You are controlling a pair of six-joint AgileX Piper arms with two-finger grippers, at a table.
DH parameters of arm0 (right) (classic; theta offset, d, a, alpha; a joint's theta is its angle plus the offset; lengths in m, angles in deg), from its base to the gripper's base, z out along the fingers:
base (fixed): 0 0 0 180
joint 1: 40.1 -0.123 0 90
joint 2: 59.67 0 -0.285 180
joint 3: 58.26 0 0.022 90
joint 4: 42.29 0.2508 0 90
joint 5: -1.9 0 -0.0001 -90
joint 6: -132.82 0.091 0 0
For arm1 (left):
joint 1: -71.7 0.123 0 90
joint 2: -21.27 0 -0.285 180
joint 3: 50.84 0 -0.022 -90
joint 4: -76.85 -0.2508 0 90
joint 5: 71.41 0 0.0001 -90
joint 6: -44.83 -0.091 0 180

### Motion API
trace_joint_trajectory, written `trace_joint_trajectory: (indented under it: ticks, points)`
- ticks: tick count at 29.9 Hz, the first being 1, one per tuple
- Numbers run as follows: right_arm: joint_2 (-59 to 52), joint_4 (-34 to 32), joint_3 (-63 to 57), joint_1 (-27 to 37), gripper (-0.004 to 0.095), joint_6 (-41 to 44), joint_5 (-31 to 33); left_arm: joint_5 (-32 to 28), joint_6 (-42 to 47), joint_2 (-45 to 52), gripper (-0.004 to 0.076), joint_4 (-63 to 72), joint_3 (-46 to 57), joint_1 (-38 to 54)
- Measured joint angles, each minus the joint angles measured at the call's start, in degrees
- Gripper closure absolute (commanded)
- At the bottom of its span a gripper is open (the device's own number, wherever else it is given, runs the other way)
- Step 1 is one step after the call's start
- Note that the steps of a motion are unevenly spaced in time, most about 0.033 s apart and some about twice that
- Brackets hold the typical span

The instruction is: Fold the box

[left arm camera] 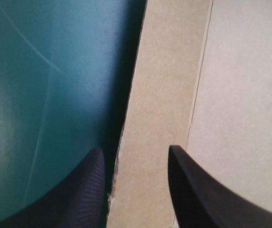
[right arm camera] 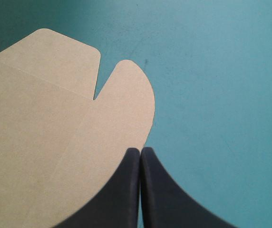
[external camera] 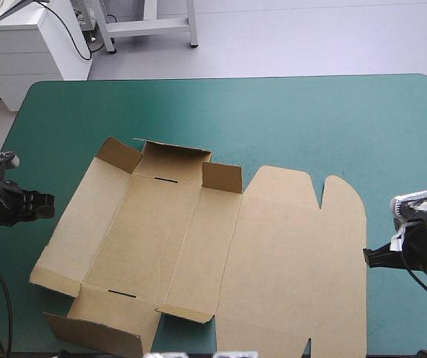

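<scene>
fingers (left arm camera: 86,190), curved black fins, are still short of the matte edge of the box (left arm camera: 160,95).

high view: bright, even overhead light, no hot spots. raised flaps of the box (external camera: 198,246) throw short soft shadows on the teal-green cover (external camera: 310,112). left wrist view: dimmer, with a dark shadow band on the cover along the box edge and a pale sheen patch farther out. right wrist view: flat even light, barely any shadow at the board's edge.

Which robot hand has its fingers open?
The left gripper: its black fingers stand apart, the box edge still beyond them. The right gripper has its fingers pressed together in one point.
</scene>
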Motion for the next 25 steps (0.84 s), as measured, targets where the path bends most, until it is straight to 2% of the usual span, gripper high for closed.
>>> trace_joint_trajectory:
  ticks: [4,9,18,25]
  points:
    - [0.0,0.0,0.0,0.0,0.0929,-0.2,0.0,-0.6,-0.2,-0.1,0.0369,-3.5,3.3,0.0]
    - [0.0,0.0,0.0,0.0,0.0929,-0.9,0.0,-0.9,-5.1,-1.5,0.0369,-2.7,7.7,0.0]
    - [0.0,0.0,0.0,0.0,0.0929,-1.4,0.0,-1.1,-7.6,-7.4,0.0370,-1.3,8.1,0.0]
    - [0.0,0.0,0.0,0.0,0.0929,-1.4,0.0,-1.3,-11.2,-8.4,0.0370,3.1,8.1,-1.1]
